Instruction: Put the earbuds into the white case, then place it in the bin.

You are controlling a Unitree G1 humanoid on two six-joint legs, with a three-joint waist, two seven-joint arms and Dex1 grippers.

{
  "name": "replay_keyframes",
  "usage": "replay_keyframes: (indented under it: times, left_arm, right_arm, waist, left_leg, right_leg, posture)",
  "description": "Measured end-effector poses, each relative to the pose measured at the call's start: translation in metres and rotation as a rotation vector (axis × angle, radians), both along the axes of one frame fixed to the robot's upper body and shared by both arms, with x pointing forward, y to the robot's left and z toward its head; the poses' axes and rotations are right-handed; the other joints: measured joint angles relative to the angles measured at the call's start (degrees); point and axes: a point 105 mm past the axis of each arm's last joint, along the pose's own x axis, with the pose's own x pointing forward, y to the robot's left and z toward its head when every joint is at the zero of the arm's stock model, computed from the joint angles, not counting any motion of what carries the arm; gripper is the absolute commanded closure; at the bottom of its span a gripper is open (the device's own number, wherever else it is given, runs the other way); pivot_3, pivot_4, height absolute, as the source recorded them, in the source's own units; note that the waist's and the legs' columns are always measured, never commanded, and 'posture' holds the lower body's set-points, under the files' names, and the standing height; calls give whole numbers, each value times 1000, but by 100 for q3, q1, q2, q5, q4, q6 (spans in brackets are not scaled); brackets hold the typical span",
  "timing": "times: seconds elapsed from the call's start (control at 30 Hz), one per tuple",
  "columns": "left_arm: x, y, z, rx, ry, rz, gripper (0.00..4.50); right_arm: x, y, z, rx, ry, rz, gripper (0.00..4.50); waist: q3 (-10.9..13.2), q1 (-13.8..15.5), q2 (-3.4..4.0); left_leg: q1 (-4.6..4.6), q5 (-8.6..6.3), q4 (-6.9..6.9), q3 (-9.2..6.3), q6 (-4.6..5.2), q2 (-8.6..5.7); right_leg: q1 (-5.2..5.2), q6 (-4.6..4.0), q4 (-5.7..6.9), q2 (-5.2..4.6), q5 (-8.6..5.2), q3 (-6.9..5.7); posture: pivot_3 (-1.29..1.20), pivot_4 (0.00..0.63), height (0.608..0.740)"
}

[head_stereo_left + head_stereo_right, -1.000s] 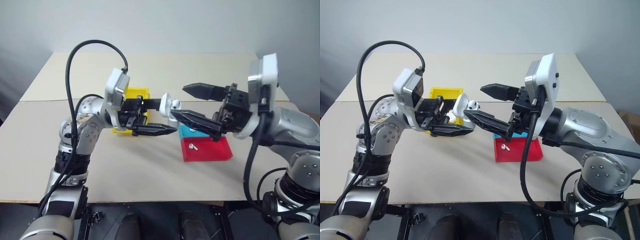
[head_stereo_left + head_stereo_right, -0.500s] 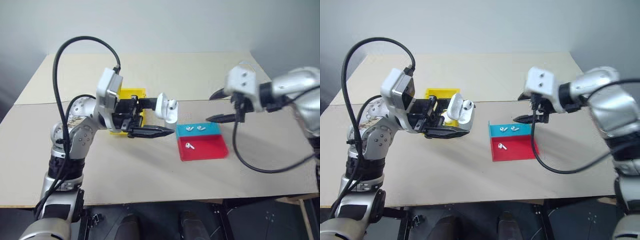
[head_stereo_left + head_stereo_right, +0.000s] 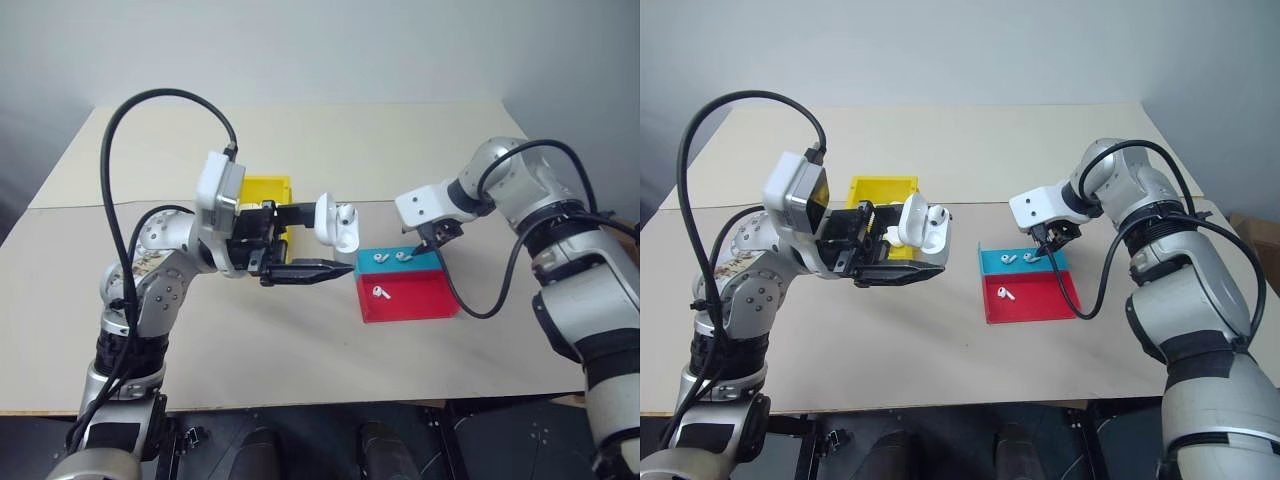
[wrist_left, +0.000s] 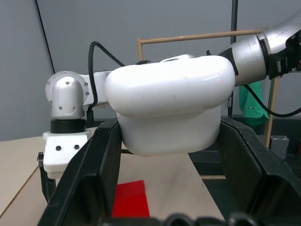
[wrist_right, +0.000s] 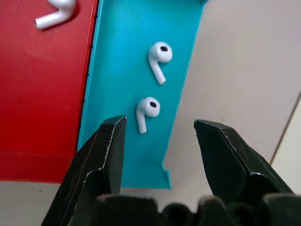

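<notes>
The left gripper (image 3: 305, 240) is clamped on the open white case (image 3: 334, 222), holding it raised above the table (image 3: 300, 330), lid up, presumably to receive earbuds; one seems already seated. The right gripper (image 5: 157, 141) hangs spread over two earbuds (image 5: 147, 111) in the blue tray (image 5: 117, 70). The yellow bin (image 3: 266, 189) stands behind the left gripper.

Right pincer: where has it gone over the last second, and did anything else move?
The right pincer swung away from the white case and down over the blue tray, jaws open above two earbuds. The left pincer stays shut on the case; the trays are unmoved.
</notes>
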Motion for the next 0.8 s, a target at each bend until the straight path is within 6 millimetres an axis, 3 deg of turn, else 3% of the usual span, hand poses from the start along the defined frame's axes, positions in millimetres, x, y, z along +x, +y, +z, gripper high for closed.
replay_keyframes:
  times: [0.07, 0.8]
  left_arm:
    - [0, 0, 1, -3, 1, 6, 1734]
    - [-3, 9, 0, -2, -12, 74, 1734]
  right_arm:
    - [1, 0, -4, -16, 6, 2, 2508]
    - [10, 7, -28, -79, -28, 1, 2508]
  waist:
    - [0, -4, 1]
    - [2, -13, 3]
  left_leg:
    - [-1, 1, 0, 0, -2, 0]
    - [0, 5, -2, 1, -9, 1]
  right_leg:
    - [-1, 0, 2, 0, 0, 0]
    - [-1, 0, 6, 0, 0, 0]
  posture:
    - [0, 150, 740]
    - [0, 150, 740]
